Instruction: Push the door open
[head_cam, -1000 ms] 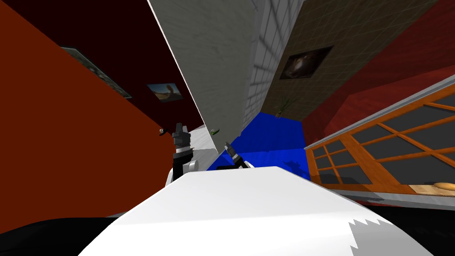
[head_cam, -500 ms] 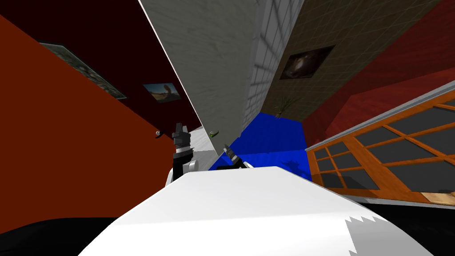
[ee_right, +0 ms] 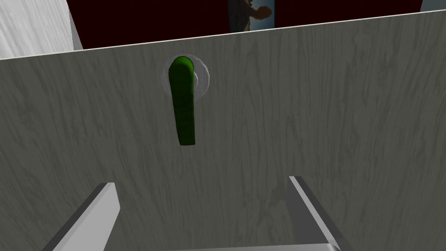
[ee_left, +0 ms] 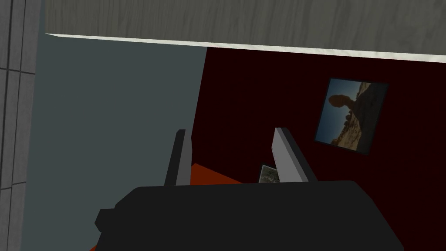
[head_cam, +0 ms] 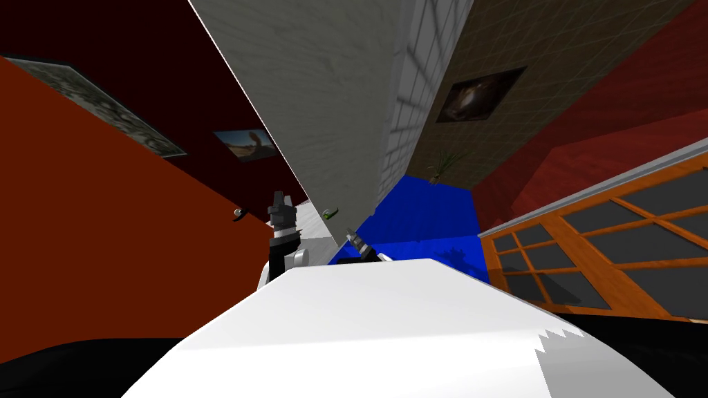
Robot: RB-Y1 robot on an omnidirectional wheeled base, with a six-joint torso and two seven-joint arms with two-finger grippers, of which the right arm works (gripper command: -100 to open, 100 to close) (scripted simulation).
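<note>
Door (head_cam: 325, 103) ahead of us, part open, more swing needed | our right tool (ee_right: 202, 183) spread, empty, close to its face near handle (ee_right: 184, 102) | left tool (ee_left: 230, 130) spread, empty

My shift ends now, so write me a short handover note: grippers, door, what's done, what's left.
Left gripper: open, empty, beside the door's free edge.
Right gripper: open, empty, facing the grey door near its green handle; I cannot tell if it touches.
Done: the door stands ajar.
Left: probably push the panel wider with the right arm.
</note>
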